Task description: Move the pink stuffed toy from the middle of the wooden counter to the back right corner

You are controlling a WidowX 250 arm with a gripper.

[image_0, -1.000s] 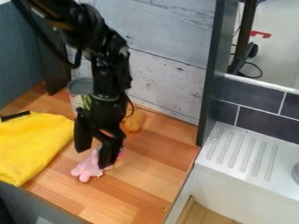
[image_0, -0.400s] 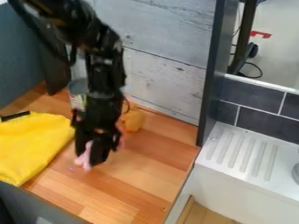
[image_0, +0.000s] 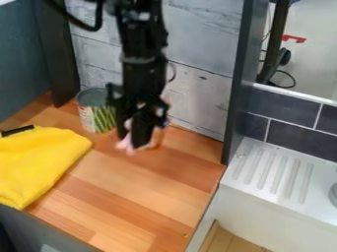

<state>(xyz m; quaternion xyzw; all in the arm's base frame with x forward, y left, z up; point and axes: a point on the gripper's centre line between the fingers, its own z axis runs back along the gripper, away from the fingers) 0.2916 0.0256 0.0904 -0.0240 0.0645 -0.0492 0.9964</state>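
Observation:
The black gripper (image_0: 131, 138) hangs near the back of the wooden counter, just right of the can, shut on a small pink toy (image_0: 125, 144). Parts of the toy stick out below and around the dark fingers; the rest is hidden by them. Behind the gripper, an orange object (image_0: 156, 140) is partly covered.
A can with a green picture (image_0: 96, 118) stands at the back left. The yellow cloth (image_0: 39, 160) with a black strip lies on the left of the counter (image_0: 141, 197). A dark upright panel (image_0: 238, 88) divides the counter from the white sink (image_0: 270, 172).
The gripper closed on the pink toy and lifted it from the counter, then moved back and to the right, carrying it. The can has come into fuller view.

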